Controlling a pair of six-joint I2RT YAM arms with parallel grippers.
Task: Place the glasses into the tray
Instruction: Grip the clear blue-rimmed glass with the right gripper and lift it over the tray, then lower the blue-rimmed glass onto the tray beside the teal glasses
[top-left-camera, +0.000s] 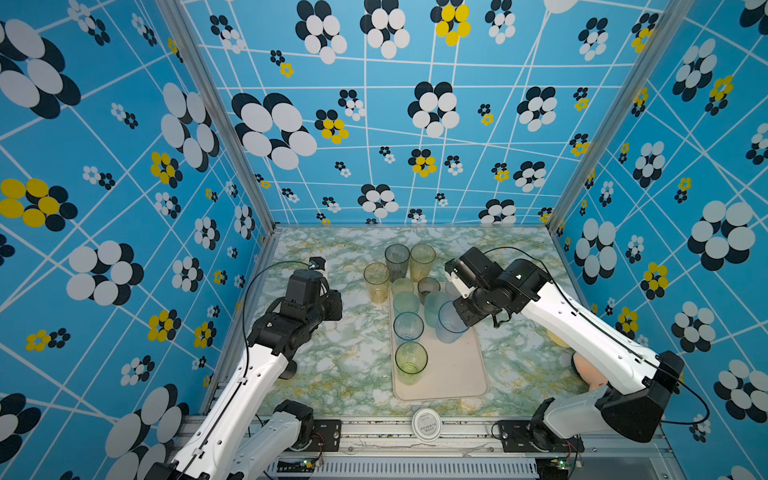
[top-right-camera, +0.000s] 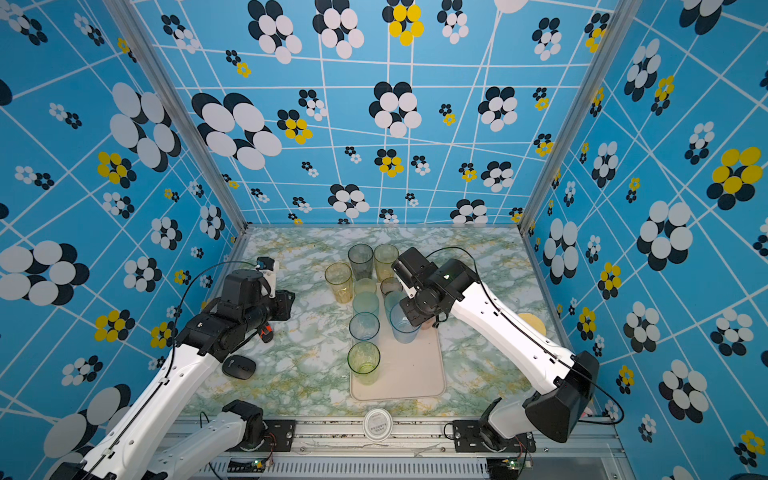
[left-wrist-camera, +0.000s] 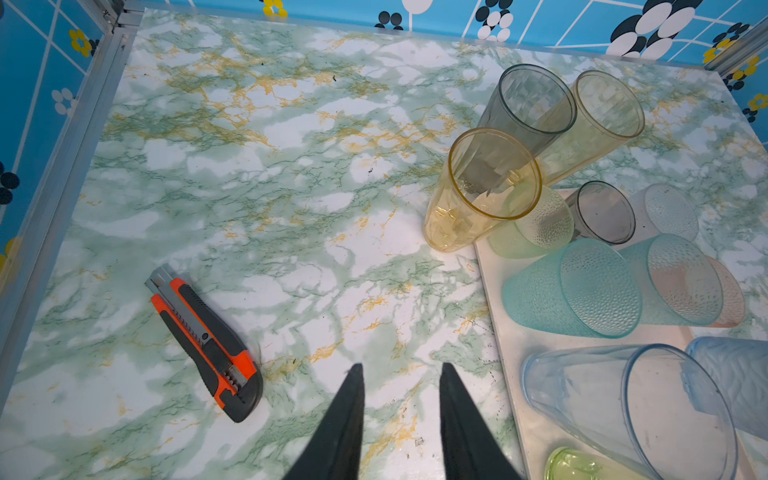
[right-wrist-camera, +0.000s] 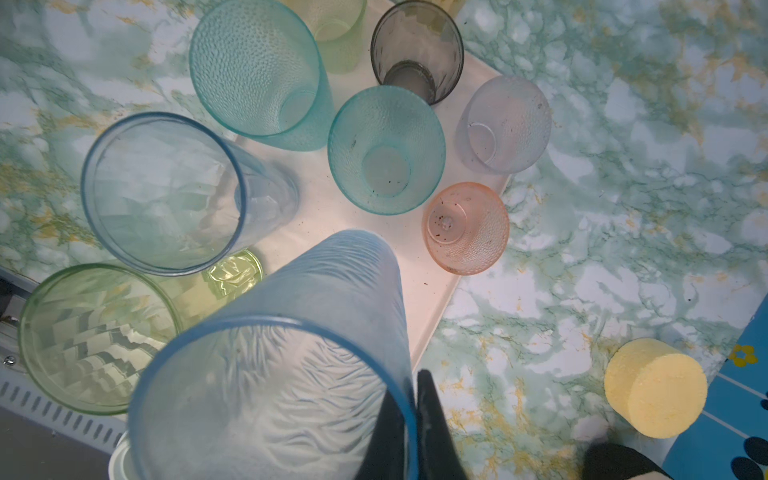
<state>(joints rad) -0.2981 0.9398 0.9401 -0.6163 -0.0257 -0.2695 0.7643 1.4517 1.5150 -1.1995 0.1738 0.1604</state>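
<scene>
My right gripper (right-wrist-camera: 411, 384) pinched tight on rim of blue tumbler (right-wrist-camera: 291, 332), one finger inside, one outside. Tumbler frosted pale blue, wavy ribbing, darker rim, tilted, base beyond my grip over cream tray (right-wrist-camera: 419, 270). Teal tumbler (right-wrist-camera: 386, 149) upright on tray just ahead. My left gripper (left-wrist-camera: 401, 370) parted a little, holding nothing

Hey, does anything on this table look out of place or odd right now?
Yes: an orange-and-black utility knife lies on the marbled table, left of the tray, near the open left gripper. A cutting tool looks odd near the glasses.
</scene>
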